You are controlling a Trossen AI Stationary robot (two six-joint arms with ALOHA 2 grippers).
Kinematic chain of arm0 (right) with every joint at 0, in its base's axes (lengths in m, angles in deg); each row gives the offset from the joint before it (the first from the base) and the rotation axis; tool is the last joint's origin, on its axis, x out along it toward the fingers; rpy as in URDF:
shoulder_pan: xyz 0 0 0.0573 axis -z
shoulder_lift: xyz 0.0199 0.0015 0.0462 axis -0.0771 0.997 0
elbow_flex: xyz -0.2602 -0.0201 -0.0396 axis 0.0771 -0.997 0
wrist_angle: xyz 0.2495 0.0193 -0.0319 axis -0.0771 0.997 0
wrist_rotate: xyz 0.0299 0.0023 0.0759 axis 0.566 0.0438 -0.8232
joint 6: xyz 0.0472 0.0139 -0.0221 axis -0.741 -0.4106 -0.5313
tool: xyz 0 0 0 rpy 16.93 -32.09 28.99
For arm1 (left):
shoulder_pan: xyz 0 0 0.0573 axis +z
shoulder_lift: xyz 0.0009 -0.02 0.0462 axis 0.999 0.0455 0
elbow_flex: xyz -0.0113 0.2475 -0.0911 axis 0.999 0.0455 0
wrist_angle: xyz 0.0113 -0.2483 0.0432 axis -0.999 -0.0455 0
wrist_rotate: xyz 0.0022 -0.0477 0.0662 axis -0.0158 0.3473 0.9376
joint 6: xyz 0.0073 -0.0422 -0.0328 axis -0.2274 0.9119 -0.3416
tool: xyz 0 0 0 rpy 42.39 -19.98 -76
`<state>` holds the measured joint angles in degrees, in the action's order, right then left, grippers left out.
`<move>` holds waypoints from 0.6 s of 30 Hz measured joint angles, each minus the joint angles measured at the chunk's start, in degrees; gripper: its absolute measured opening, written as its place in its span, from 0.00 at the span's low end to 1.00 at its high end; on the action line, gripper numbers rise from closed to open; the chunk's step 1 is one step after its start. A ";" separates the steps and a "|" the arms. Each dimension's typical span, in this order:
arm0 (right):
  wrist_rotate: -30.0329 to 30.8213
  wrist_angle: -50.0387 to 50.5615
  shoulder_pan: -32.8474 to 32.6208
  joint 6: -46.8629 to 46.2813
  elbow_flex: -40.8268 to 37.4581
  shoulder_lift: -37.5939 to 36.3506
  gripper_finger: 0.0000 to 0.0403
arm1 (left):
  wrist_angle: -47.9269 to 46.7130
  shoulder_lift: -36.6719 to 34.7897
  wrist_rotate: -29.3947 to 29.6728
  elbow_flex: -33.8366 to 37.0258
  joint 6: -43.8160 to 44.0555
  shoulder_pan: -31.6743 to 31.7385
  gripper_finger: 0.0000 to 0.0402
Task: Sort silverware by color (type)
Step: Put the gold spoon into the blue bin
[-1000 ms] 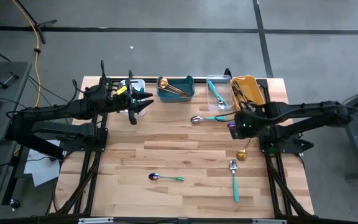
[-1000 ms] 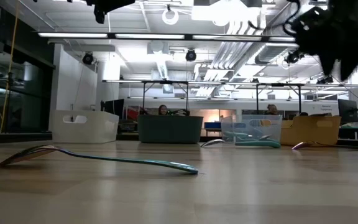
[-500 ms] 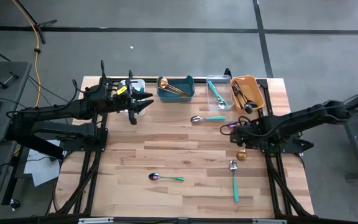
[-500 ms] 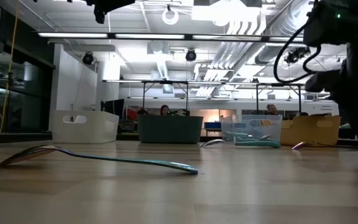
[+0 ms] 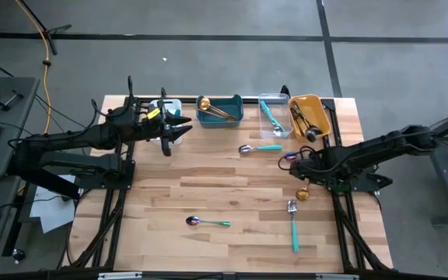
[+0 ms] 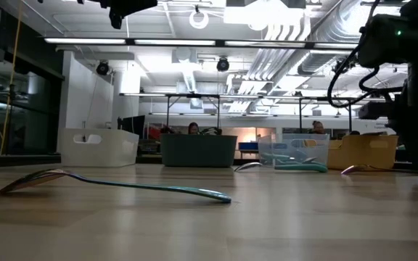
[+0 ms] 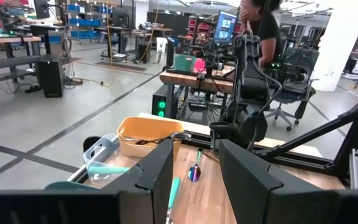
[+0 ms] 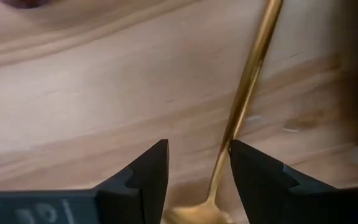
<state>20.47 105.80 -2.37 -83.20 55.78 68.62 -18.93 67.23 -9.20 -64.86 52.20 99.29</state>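
Wooden table [image 5: 232, 187]; right hand [image 8: 197, 165] released, straddling gold spoon [image 8: 244, 93]; left hand [image 5: 183, 129] released; no readable writing.

A grey concrete floor [image 5: 224, 19] crossed by dark seams is surrounding the wooden worktop [image 5: 232, 194]. Bright ceiling lights [image 6: 252, 14] and exposed ducts [image 6: 281, 61] are hanging over an open workshop, where benches [image 7: 17, 46], shelving and a lit monitor [image 7: 224, 26] are standing; a person [image 7: 263, 25] is sitting beyond.

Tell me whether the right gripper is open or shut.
Open. The right gripper has a clear gap between its fingers, and the gold spoon lies on the table, not pinched.
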 joint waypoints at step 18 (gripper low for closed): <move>-0.18 -1.20 0.01 0.08 0.22 9.72 0.40 | 0.00 0.00 0.00 0.02 0.00 0.00 0.31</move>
<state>20.29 104.59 -2.37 -83.12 56.00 78.34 -18.92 67.23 -9.20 -64.84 52.20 99.29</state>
